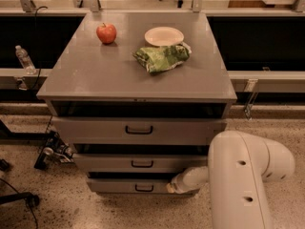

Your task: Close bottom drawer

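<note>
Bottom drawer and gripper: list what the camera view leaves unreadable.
- The gripper, at the right end of the bottom drawer front: camera view, its tip is in view but its depth is hard to judge, so contact cannot be told.
- Inside of the bottom drawer: camera view, shadowed under the middle drawer.
- Right corner of the bottom drawer: camera view, hidden behind the arm.

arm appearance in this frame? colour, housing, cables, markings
Arm: smooth off-white rounded housing, bulky elbow link with a few small dark round recesses, narrowing to a slimmer cream forearm. No external cables or lettering visible. End effector, at the bottom drawer's right front, shows a yellowish tip; details unclear.
</note>
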Tool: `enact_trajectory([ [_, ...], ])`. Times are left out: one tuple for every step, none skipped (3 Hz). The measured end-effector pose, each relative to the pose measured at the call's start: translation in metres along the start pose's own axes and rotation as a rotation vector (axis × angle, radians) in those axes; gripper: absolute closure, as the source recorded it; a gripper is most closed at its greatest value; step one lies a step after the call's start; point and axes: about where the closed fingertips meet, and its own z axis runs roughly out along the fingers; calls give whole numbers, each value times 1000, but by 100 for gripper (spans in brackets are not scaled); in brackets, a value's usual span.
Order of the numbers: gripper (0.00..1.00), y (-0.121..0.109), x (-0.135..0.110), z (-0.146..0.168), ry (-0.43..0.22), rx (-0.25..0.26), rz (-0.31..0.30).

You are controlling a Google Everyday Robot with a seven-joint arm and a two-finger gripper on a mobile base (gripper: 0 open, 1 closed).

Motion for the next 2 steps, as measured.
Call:
enact_trajectory([
  [100,-7,11,-5,23,24,24],
  [100,-36,36,-24,45,94,123],
])
